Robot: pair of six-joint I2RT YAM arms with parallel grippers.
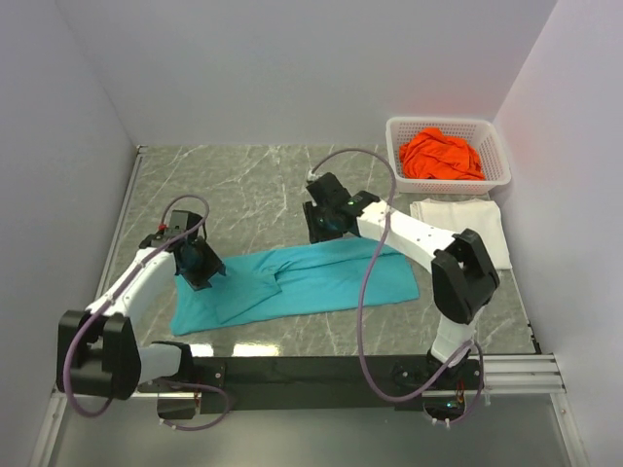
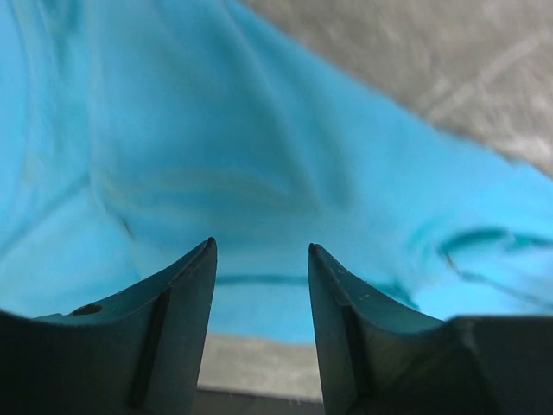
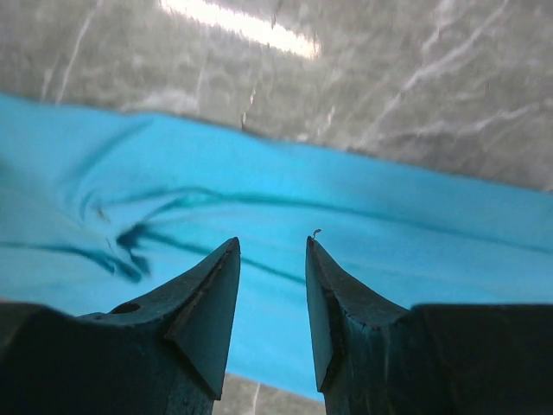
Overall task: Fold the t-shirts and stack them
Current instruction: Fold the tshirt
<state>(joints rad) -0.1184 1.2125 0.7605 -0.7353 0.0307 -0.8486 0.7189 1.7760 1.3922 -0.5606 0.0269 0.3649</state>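
A teal t-shirt [image 1: 302,284] lies folded lengthwise into a long band across the middle of the marble table. My left gripper [image 1: 201,269] hovers over its left end, open, with only teal cloth [image 2: 259,173] beneath the gap and nothing between the fingers. Above the shirt's upper middle edge my right gripper [image 1: 326,226] is open too; its wrist view shows the teal shirt [image 3: 285,216] under the empty gap. A folded white t-shirt [image 1: 462,222] rests at the right. The orange t-shirt [image 1: 441,156] is crumpled in the basket.
The white lattice basket [image 1: 496,175] stands at the back right corner, close behind the white shirt. Grey walls close in on the left, back and right. A black rail [image 1: 311,372] with both arm bases runs along the near edge.
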